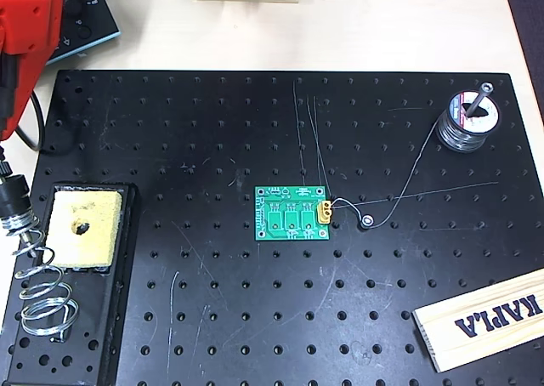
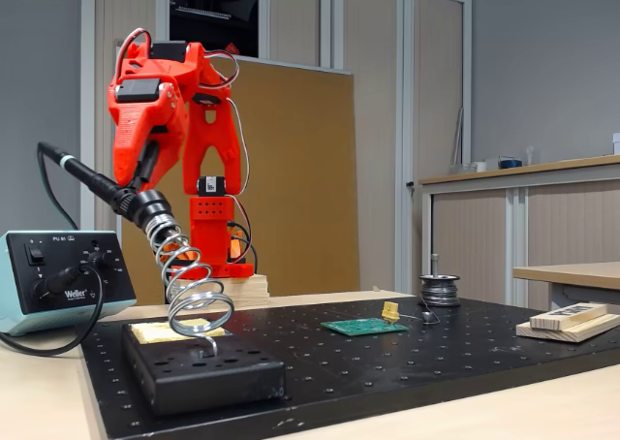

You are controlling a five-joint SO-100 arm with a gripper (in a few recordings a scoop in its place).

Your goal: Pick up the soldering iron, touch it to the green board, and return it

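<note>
The soldering iron (image 2: 92,180) rests tilted in the silver coil stand (image 2: 189,285) at the left, its black handle pointing up and left and its tip hidden inside the coil. In the overhead view its black collar (image 1: 12,195) shows at the left edge. My red gripper (image 2: 143,169) hangs pointing down just above and behind the handle; whether it touches the handle and how the jaws stand is unclear. From above, the gripper (image 1: 7,105) sits at the far left edge. The green board (image 1: 292,214) lies flat mid-table, its yellow connector on the right edge, also low in the fixed view (image 2: 364,327).
The stand's black base holds a yellow sponge (image 1: 82,227). A Weller control box (image 2: 58,280) stands at the left. A solder spool (image 1: 467,118) trails wire toward the green board. A wooden KAPLA plank (image 1: 484,318) lies at the front right of the black perforated board (image 1: 255,318).
</note>
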